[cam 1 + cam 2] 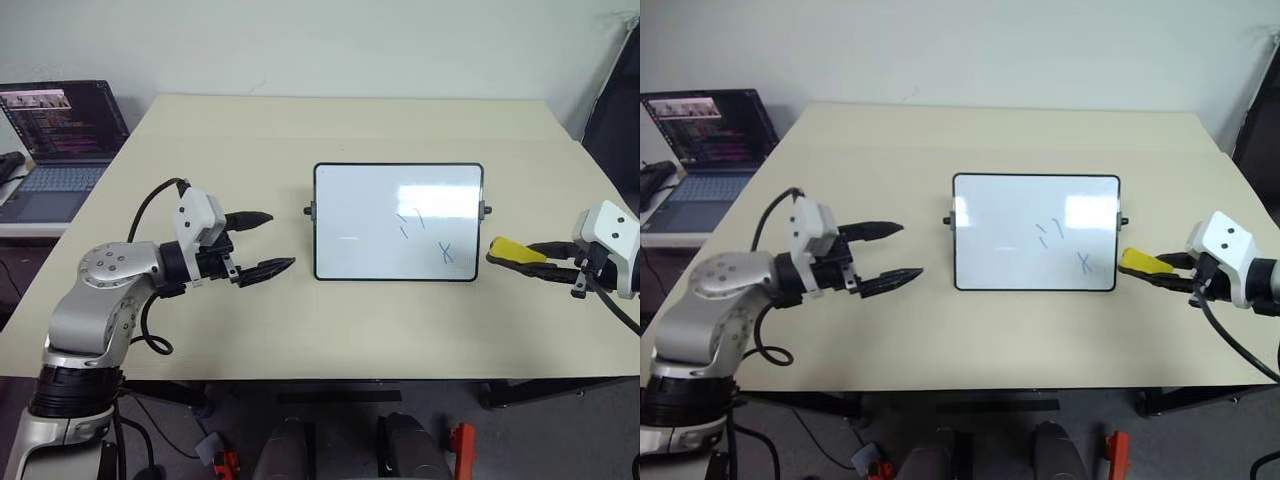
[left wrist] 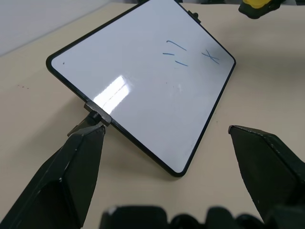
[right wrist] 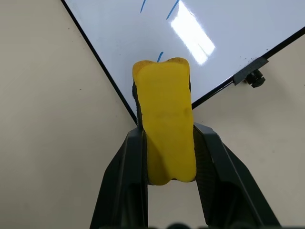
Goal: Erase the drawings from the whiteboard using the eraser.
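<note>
A whiteboard (image 1: pixel 398 222) stands tilted at the centre of a beige table (image 1: pixel 300 130), two short blue strokes (image 1: pixel 410 222) and an X (image 1: pixel 446 253) on its right half. At its 3 o'clock, the right gripper (image 1: pixel 520 255) pinches the yellow eraser (image 1: pixel 515 249) (just off the frame). At 9 o'clock, the left gripper (image 1: pixel 262 243) hovers with fingers spread, empty.

The whiteboard (image 1: pixel 398 222) stands tilted between the two end effectors, bearing blue drawings (image 1: pixel 428 235): two short strokes and an X near its right side. The yellow eraser (image 1: pixel 515 250) sits pinched in the right end effector (image 1: pixel 520 256), just beside the board's right edge.
</note>
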You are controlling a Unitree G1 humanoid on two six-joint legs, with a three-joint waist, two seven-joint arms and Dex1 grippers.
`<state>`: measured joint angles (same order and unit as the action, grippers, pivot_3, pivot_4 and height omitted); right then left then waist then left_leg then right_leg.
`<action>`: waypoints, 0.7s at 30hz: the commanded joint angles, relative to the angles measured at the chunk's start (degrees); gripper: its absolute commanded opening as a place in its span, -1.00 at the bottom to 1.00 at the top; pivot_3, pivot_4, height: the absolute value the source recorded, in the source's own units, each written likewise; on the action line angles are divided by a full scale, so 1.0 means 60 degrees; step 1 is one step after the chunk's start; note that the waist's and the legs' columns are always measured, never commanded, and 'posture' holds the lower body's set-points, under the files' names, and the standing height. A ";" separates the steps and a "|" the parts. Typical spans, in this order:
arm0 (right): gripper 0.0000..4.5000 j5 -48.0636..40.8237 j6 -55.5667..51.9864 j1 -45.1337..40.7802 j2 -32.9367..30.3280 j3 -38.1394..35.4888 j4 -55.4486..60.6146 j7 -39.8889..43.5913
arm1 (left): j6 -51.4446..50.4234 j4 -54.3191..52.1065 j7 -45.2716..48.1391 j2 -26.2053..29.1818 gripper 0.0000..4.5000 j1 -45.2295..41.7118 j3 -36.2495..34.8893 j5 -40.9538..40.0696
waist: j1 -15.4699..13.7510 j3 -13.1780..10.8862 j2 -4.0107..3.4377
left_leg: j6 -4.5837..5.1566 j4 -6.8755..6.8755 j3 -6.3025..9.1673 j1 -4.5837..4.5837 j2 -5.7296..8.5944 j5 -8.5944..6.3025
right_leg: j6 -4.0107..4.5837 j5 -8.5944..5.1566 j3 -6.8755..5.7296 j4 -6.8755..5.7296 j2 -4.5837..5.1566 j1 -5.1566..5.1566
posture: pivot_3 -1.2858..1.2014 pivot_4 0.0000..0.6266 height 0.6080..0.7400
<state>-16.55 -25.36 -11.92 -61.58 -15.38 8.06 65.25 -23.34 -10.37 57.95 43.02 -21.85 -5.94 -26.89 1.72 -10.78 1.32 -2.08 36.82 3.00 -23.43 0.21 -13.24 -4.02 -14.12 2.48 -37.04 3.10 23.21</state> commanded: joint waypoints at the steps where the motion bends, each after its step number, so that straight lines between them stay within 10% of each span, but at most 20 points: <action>1: -0.57 0.0010 0.0213 -0.0192 -0.0175 -0.0077 -0.0022 -0.0075 | 0.0063 -0.0104 -0.0059 0.0003 1.00 -0.0265 -0.0109 -0.0078 | -0.0004 0.0000 0.0000 | 0.0000 0.0002 0.0000 0.0000 0.0000 0.0000 | 0.0000 0.0000 0.0000 -0.0001 0.0000 -0.0001 | 0.03 -0.52 1.00; 21: -0.57 -0.0109 0.0308 -0.0883 0.0195 0.0206 -0.0168 -0.0664 | 0.0021 -0.0161 -0.0232 -0.0155 1.00 -0.0744 0.0052 -0.0023 | -0.0003 0.0000 0.0000 | 0.0000 0.0009 0.0004 0.0000 0.0002 0.0000 | -0.0002 0.0004 0.0001 -0.0011 0.0000 -0.0002 | 0.03 -0.52 1.00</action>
<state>-16.93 -24.38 -16.28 -60.20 -13.26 6.40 61.80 -23.39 -9.41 56.87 42.09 -24.76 -4.77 -26.25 1.70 -10.78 1.31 -2.08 36.89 3.03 -23.43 0.23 -13.23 -4.03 -14.09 2.49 -37.11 3.10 23.19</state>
